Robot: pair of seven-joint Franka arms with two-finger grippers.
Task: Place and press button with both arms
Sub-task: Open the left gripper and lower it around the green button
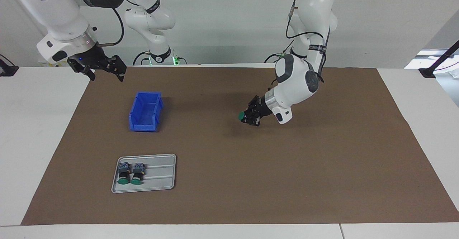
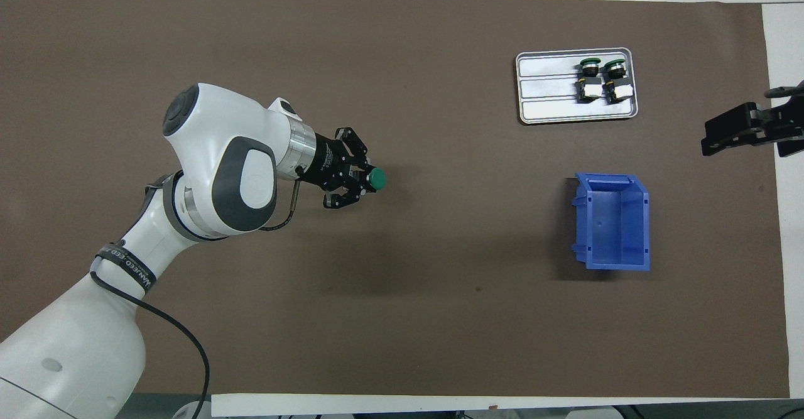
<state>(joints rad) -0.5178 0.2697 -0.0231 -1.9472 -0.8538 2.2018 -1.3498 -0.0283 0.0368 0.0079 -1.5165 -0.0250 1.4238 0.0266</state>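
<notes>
A button [image 1: 241, 116] is held in the left claw [image 1: 250, 117] above bare counter [image 1: 322, 160], awaiting placing; the right claw [image 1: 104, 70] is kept wide.

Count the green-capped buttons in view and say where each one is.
3. Two lie side by side on the metal tray, at the right arm's end. The third button is held in the left hand, over the brown mat.

Mat [image 1: 322, 167] mid open; bin [image 1: 145, 111], tray [image 1: 157, 174] block right-arm end.
</notes>
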